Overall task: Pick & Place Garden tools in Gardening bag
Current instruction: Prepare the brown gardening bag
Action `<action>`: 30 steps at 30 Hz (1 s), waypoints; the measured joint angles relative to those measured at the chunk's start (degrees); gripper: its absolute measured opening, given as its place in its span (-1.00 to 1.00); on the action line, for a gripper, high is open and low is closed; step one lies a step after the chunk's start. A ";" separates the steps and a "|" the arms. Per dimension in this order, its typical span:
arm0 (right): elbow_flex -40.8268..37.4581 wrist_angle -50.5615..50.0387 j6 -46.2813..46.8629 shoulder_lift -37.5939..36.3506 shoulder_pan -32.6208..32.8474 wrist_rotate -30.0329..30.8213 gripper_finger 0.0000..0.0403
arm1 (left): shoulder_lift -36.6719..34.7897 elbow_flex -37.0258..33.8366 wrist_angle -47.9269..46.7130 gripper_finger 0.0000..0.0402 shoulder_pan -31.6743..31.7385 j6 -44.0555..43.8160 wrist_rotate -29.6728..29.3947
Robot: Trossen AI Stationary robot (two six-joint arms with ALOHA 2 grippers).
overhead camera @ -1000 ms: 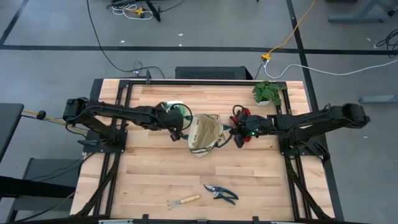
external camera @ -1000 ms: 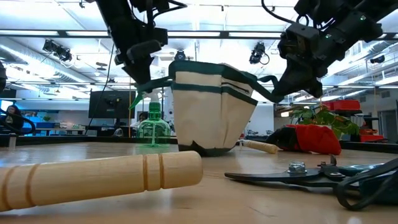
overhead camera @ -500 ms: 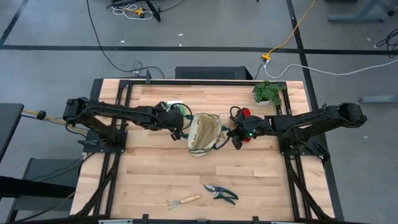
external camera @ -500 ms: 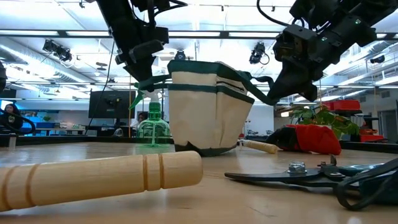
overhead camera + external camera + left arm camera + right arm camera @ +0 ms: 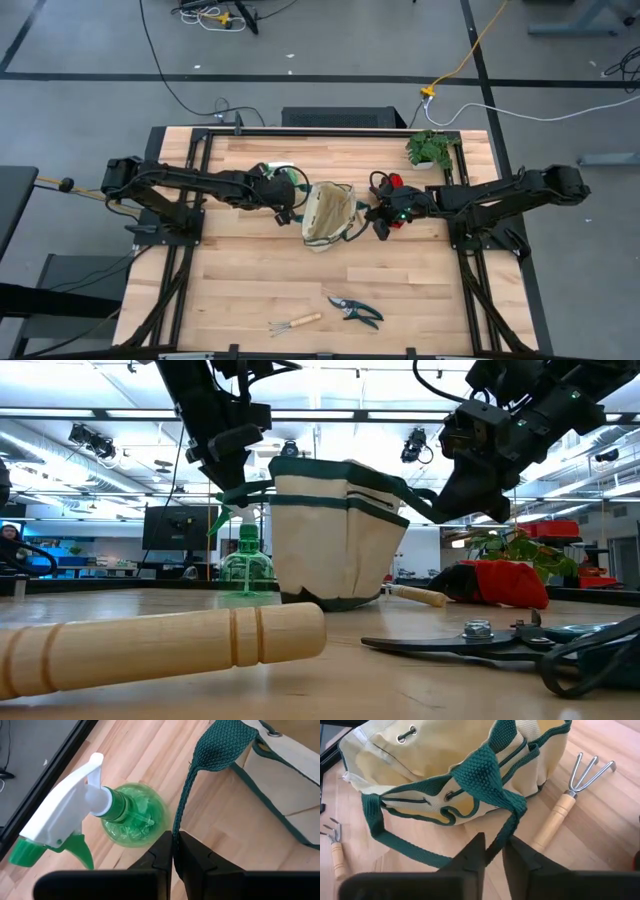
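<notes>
Both arms are at the gardening bag [image 5: 329, 215] mid-table, seemingly spreading its mouth; the left gripper [image 5: 175, 851] is clenched on one green handle strap [image 5: 187, 802], the right gripper [image 5: 492, 851] is opening around the other [image 5: 490, 777]; next, I judge, one must release and fetch a tool (spray bottle [image 5: 122, 812] nearest); the bag's contents are hidden.

A small leafy potted plant [image 5: 431, 148] was seen at a far corner of the light wooden table [image 5: 250, 275]. Black cables [image 5: 170, 75] and a yellow cable [image 5: 470, 55] were laid across the grey floor [image 5: 90, 45]. Ceiling lights and a dark monitor [image 5: 180, 525] were seen beyond the table.
</notes>
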 joint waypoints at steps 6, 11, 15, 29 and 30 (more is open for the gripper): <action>0.00 0.00 -0.51 0.00 0.00 0.09 -0.38 | 0.00 0.00 0.11 -0.83 0.00 0.96 0.51; 0.00 -0.01 -0.65 0.00 0.00 0.13 -0.24 | 0.00 0.02 0.09 -0.71 0.00 1.18 0.60; 0.00 -0.02 -0.65 0.00 0.00 0.14 -0.19 | 0.00 0.02 0.08 -0.44 0.00 1.11 0.46; 0.00 -0.02 -0.68 0.00 0.00 0.14 -0.18 | 0.00 0.02 0.07 0.12 0.00 1.67 0.20; 0.00 -0.02 -0.71 0.02 0.00 0.14 -0.18 | 0.00 0.02 0.07 0.13 0.00 1.98 0.20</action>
